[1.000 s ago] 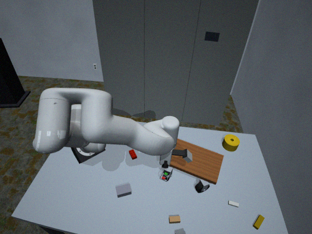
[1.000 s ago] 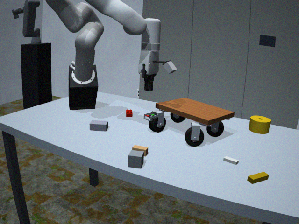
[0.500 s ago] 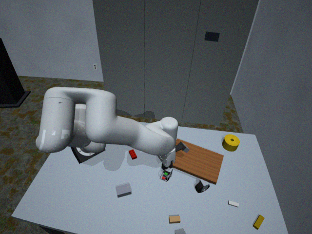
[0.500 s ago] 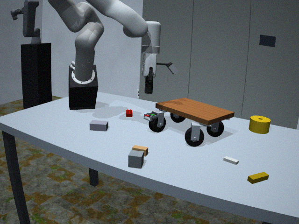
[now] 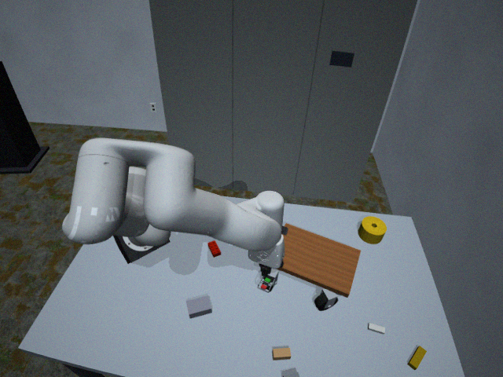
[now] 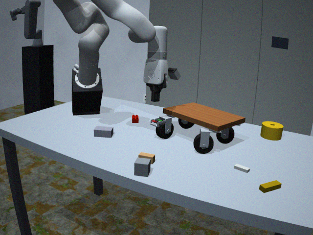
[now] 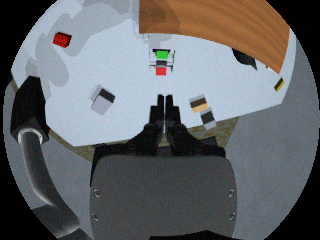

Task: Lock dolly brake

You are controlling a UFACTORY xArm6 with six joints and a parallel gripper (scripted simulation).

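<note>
A: Where is the gripper (image 6: 155, 99) just now?

B: Pointing straight down, its fingers pressed together with nothing between them; it hangs above the table (image 6: 76, 152), well clear of the dolly (image 6: 204, 114) and just over the caster at the dolly's left corner.

A: And the pedal?

B: The brake pedal (image 7: 160, 63) sits in a small metal bracket sticking out from that left caster (image 6: 165, 129); in the wrist view its green end (image 7: 160, 55) lies toward the wooden deck and its red end (image 7: 160, 71) away from it, nearer the fingertips; the two ends look about level, so I'd judge the brake not yet locked.

A: So which step is this?

B: The lining-up above the pedal, I'd say; the shut fingers make a single blunt tip for pushing.

A: What does the next move call for?

B: A straight descent onto the red end only, with a small shift to centre over it; the push should go down and not sideways, since the dolly rolls freely and must end almost where it stands; touching the green end would tip the pedal the wrong way.

A: Anything close by?

B: A red brick (image 6: 135, 118) left of the caster, apart from it; the other blocks lie well away.
</note>
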